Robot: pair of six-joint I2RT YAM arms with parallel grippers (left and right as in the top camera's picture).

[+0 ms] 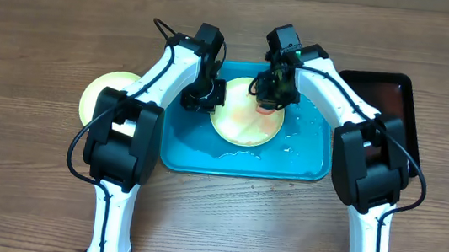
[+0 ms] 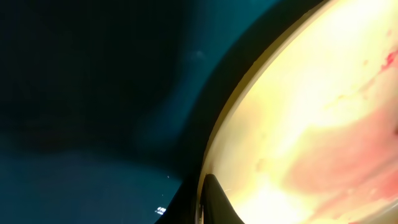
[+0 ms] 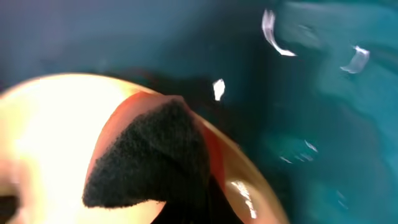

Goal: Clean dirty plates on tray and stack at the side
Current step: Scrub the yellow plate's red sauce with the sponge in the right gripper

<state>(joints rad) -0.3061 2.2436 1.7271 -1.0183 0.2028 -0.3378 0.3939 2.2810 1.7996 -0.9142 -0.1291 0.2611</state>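
I have my left hand (image 1: 202,98) closed on the left rim of the yellow-green plate (image 1: 246,122), which lies smeared red in the turquoise tray (image 1: 188,151). My right hand (image 1: 269,95) grips a sponge (image 3: 149,155) against the plate's far edge. A second plate (image 1: 96,96) sits left of the tray on the tabletop (image 1: 22,188).

Left arm (image 1: 158,76) and right arm (image 1: 331,85): white shells, bulky black joints (image 1: 126,136), thin black cables (image 1: 158,27) looping outside, bases at 6 o'clock

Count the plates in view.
2. One plate on the blue tray; one on the table left of it, partly under the left arm. Others may hide beneath.
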